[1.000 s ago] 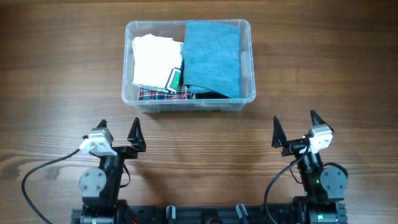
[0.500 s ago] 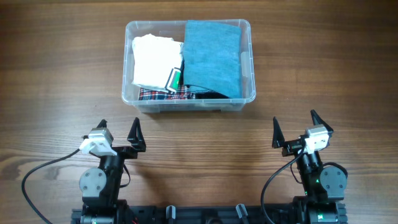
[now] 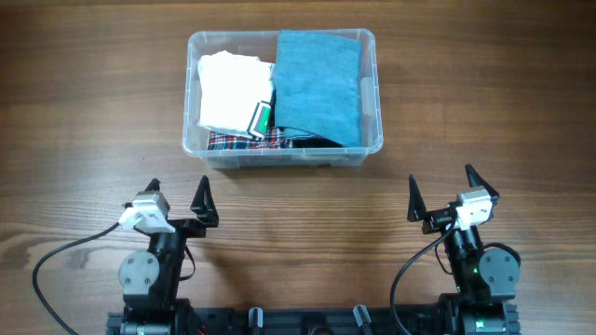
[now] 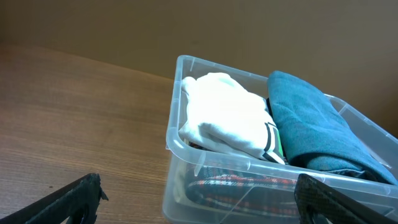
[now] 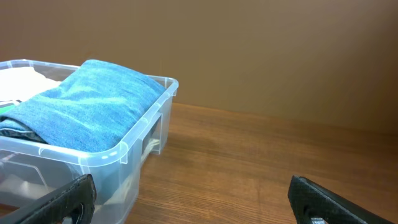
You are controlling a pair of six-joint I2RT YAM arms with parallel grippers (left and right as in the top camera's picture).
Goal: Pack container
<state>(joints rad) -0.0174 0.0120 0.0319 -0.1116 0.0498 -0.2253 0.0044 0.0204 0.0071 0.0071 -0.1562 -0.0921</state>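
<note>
Wooden counter (image 3: 93, 112) is carrying the container (image 3: 279, 160) at its far middle, mouth facing up.
Its long axis is running left to right, bare wood lying open around every edge. A teal cloth (image 3: 317, 88), a white cloth (image 3: 231, 91) and a plaid cloth (image 3: 247, 140) are sitting inside. The left hand (image 3: 177, 183) and right hand (image 3: 441, 177) are gaping wide, empty, well apart from it.

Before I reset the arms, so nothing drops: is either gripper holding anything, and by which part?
Nothing is held. The left gripper and right gripper are both open and empty, away from the container.
</note>
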